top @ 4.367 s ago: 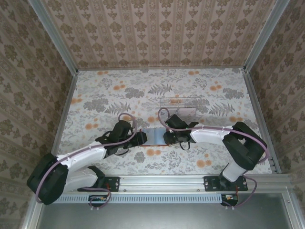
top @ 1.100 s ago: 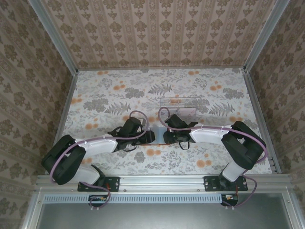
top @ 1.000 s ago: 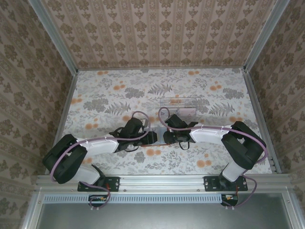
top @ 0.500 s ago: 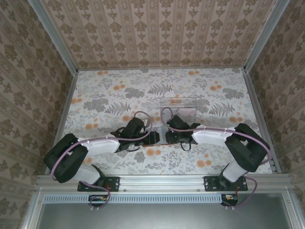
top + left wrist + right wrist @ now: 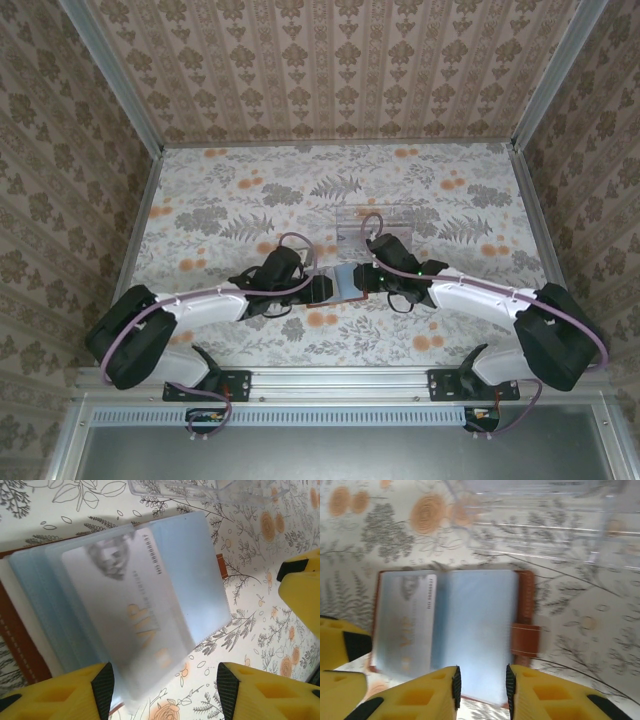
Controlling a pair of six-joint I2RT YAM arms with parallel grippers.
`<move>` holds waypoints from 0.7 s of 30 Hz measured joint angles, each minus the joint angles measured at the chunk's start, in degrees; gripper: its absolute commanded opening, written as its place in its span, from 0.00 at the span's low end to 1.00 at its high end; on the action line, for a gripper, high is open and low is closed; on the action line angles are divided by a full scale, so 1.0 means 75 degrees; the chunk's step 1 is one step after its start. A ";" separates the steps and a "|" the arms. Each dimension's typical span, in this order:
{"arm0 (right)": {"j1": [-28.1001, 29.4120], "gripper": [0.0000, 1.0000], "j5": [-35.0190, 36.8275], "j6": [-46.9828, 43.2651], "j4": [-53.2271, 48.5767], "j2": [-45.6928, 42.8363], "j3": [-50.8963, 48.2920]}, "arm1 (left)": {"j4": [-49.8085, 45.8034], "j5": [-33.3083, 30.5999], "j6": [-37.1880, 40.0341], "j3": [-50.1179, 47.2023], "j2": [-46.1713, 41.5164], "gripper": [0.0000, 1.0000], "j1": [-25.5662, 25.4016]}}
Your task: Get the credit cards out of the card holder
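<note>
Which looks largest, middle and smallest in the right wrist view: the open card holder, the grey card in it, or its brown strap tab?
Largest: card holder.
Then: grey card.
Smallest: brown strap tab.
All lie together, so nearness matters little.

Left arm [image 5: 205,303] and right arm [image 5: 470,298]: white link shells, black joint housings, one mauve cable [image 5: 297,237] looped along each. Left gripper [image 5: 162,692] and right gripper [image 5: 481,687] carry yellow moulded fingers [image 5: 265,695] faced with black inner pads [image 5: 103,687].

The top camera looks down from behind me. Both wrist cameras (close, facing downward) share the card holder [image 5: 475,625].
</note>
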 measured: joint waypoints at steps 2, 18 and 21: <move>0.0003 0.29 -0.0455 0.0050 0.0221 0.0254 0.0055 | -0.0172 -0.0114 0.0061 0.0000 -0.0221 0.56 0.0076; 0.0000 0.26 -0.2040 0.0431 0.1078 0.2057 0.0784 | -0.0157 -0.0137 0.0149 -0.0044 0.0181 0.36 0.0373; 0.0000 0.26 -0.2101 0.0431 0.1084 0.2282 0.0895 | -0.0128 -0.0111 0.0149 -0.0044 0.0364 0.35 0.0391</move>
